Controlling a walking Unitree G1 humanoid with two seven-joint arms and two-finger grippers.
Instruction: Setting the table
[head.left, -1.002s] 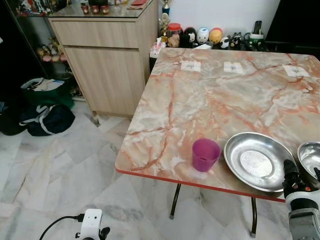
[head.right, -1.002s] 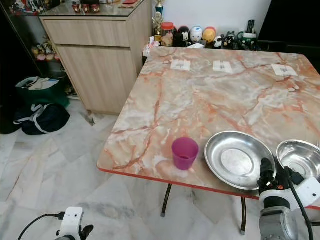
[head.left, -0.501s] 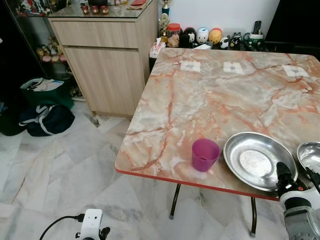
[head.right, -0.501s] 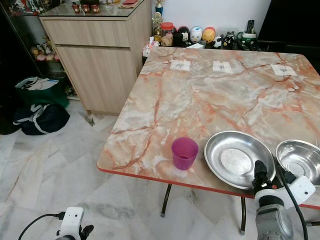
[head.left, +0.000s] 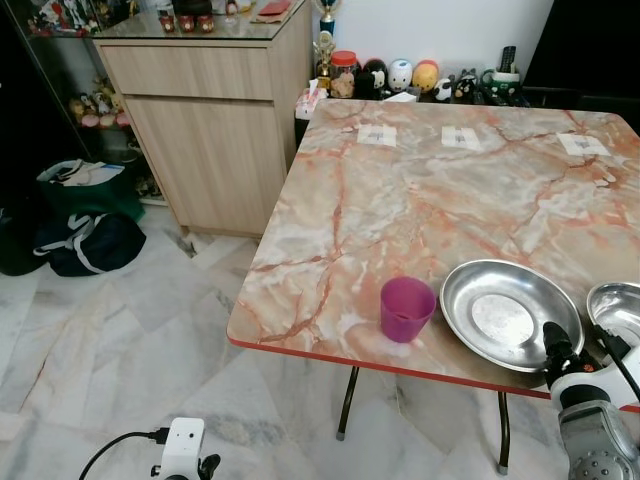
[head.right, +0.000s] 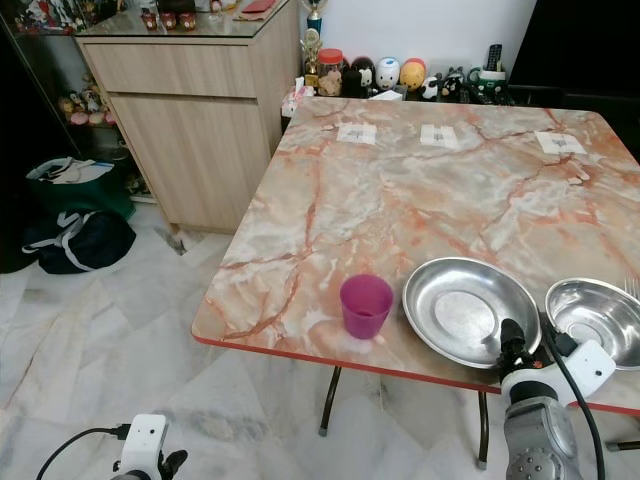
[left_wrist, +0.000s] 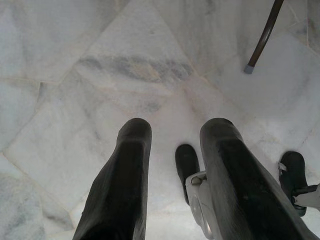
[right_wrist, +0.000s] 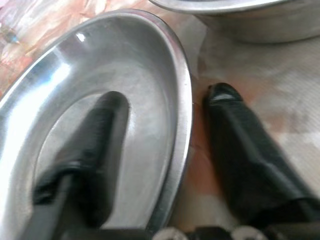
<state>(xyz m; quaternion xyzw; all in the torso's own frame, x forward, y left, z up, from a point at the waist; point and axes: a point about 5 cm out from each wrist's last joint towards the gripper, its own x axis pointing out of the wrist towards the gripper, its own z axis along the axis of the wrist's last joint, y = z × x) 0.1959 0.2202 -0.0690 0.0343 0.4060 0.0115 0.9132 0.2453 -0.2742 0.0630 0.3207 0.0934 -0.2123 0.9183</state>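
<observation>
- A home room with a pale grey-veined marble tile floor (head.left: 120, 360); a square table with an orange-and-cream marble-patterned top and a red edge (head.left: 420, 200) stands on thin dark legs beside a light wooden cabinet with a glass top (head.left: 210, 120).
- Along the wall behind the table sits a row of small round figurines and jars (head.left: 400, 75).
- Three small white paper squares (head.left: 462, 138) lie in a line near the table's far edge.
- A dark blue bag with white straps (head.left: 85, 240) and a green bag (head.left: 80, 185) lie on the floor left of the cabinet.
- Near the table's front edge stands a small upright magenta plastic cup (head.left: 406, 309).
- Just to the right of the cup lies a wide, shallow, round stainless-steel plate (head.left: 480, 290), empty.
- Right of the plate, close beside it, sits a deeper round stainless-steel bowl (head.right: 600, 318).
- The right gripper (right_wrist: 165, 105) is at the plate's near right rim, its two black fingers spread apart: one finger (right_wrist: 100, 145) lies over the inside of the plate, the other rests outside on the tabletop, with the rim between them; they are not clamped on it.
- The left gripper (left_wrist: 172, 140) hangs low over the floor tiles, its fingers apart and holding nothing.
</observation>
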